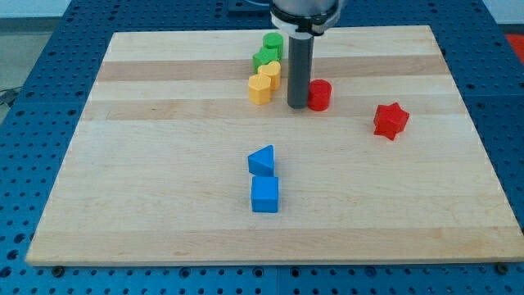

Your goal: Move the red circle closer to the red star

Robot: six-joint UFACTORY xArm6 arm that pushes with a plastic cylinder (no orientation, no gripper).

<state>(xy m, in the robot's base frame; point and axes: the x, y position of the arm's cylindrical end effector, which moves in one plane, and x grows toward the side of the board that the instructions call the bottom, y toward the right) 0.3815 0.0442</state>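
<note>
The red circle (319,94) is a short red cylinder on the wooden board, right of centre near the view's top. The red star (390,120) lies to its right and a little lower, about a block's width or more away. My tip (297,106) is at the end of the dark rod, right against the red circle's left side. Whether it touches the block I cannot tell.
Left of the rod stand a yellow hexagon (259,88), a yellow heart-like block (271,74), a green block (264,57) and a green cylinder (273,42) in a tight cluster. A blue triangle (262,160) and a blue cube (264,194) sit at the board's middle.
</note>
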